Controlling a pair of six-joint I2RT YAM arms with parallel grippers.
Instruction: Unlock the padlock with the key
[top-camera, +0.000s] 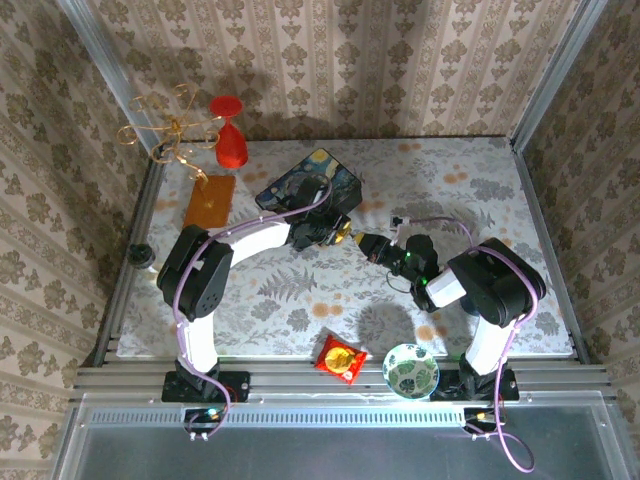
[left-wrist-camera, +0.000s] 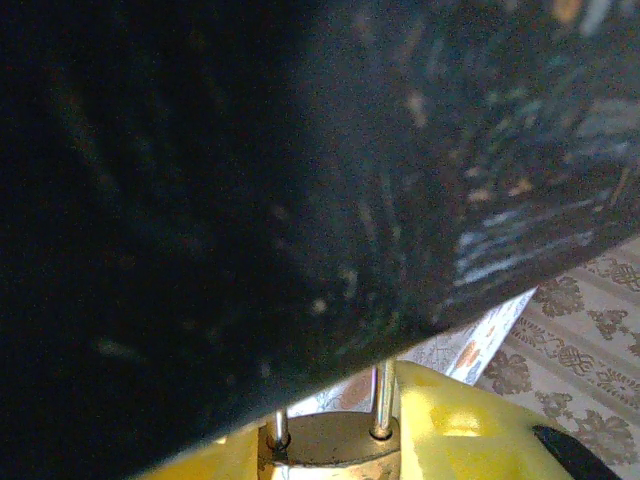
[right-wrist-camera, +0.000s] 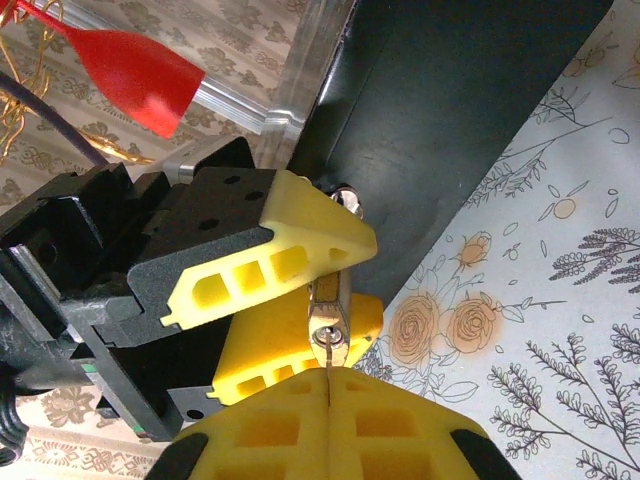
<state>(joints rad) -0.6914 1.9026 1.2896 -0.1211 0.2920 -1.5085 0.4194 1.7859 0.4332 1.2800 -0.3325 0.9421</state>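
Observation:
The small brass padlock (right-wrist-camera: 328, 318) is pinched between the yellow fingers (right-wrist-camera: 275, 250) of my left gripper (right-wrist-camera: 325, 300), just in front of the dark blue painted box (right-wrist-camera: 440, 110). Seen from the left wrist, the padlock's top (left-wrist-camera: 330, 440) and its two thin silvery shackle legs (left-wrist-camera: 383, 398) rise under the box (left-wrist-camera: 250, 180), with my left gripper (left-wrist-camera: 335, 452) shut around the body. My right gripper (right-wrist-camera: 328, 400) is shut on the key (right-wrist-camera: 327, 368), whose thin blade reaches the keyhole in the padlock's underside. From above, both grippers meet at the padlock (top-camera: 345, 234), with the right gripper (top-camera: 376, 246) beside it.
A red goblet (top-camera: 229, 140) and a gold wire stand (top-camera: 172, 128) are at the back left, with an orange block (top-camera: 208, 200) nearby. A red snack packet (top-camera: 340, 357) and a patterned bowl (top-camera: 410, 370) lie at the near edge. Metal rails edge the table.

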